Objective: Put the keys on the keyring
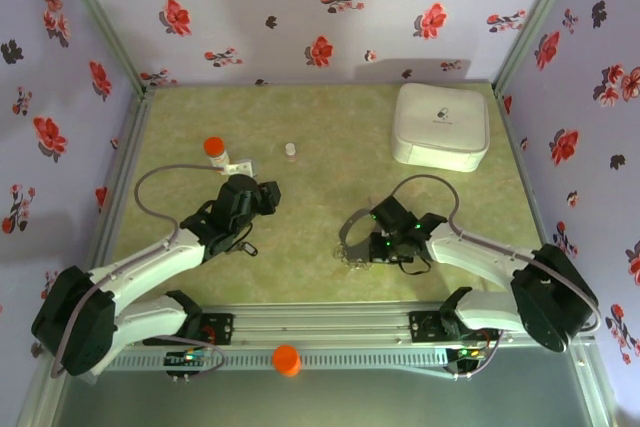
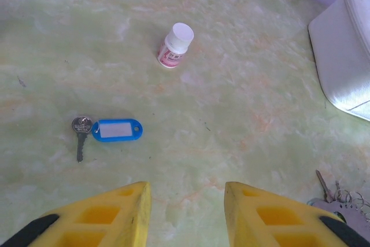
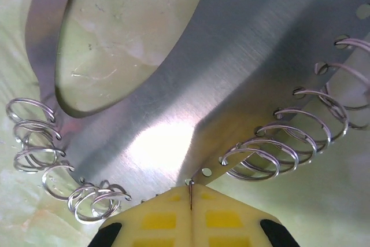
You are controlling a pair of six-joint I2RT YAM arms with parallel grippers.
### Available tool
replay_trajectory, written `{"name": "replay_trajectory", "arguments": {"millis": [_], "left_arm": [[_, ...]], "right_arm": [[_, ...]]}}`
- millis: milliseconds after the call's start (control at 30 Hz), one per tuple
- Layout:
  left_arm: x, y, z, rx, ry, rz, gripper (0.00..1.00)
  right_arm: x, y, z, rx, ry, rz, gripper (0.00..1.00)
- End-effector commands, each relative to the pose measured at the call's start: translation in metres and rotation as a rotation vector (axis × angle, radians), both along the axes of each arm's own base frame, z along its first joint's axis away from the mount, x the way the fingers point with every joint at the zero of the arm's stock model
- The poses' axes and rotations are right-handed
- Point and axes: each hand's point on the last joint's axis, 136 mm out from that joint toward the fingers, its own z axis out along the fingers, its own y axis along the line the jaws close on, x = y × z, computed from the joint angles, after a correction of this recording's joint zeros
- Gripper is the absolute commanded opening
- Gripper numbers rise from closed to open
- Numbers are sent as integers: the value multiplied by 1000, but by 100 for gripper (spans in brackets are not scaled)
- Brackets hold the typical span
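Near-left of the white rounded-square box (image 1: pixel 441 125), right end effector (image 3: pixel 191 192) is clenched on the thin grey metal keyring (image 3: pixel 173 108), left end effector (image 2: pixel 185 194) released.

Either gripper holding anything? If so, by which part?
The right gripper is shut on the keyring, pinching its perforated edge between two clusters of small wire rings. The left gripper is open and holds nothing.

The top external camera looks steeply down from above and behind the arm bases (image 1: pixel 205 329), taking in the whole tabletop (image 1: pixel 310 272). The left wrist camera sits some way above the tabletop, facing forward and down, and shares the white box (image 2: pixel 347 56) and white-capped bottle (image 2: pixel 175 44) with the overhead view. The right wrist camera hangs very close over the keyring (image 3: pixel 231 85).
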Motion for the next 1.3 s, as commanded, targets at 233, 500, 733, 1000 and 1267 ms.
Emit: {"name": "replay_trajectory", "arguments": {"millis": [233,500,733,1000,1267], "left_arm": [[5,7,20,127,-85,-25,40],[10,-8,60,306,-256,-211,45],[6,-26,93,392,-447,-379,45],[-18,-71,65,327,-474,-708,36],[-61,-102,25,184,-503,-989,31]], "right_arm": [[45,17,83,-18,-377,272,0],[75,72,164,84,-783,633,0],[50,105,182,226,-904,940,0],[20,119,158,349,-843,1086,0],[13,116,135,314,-872,1126,0]]}}
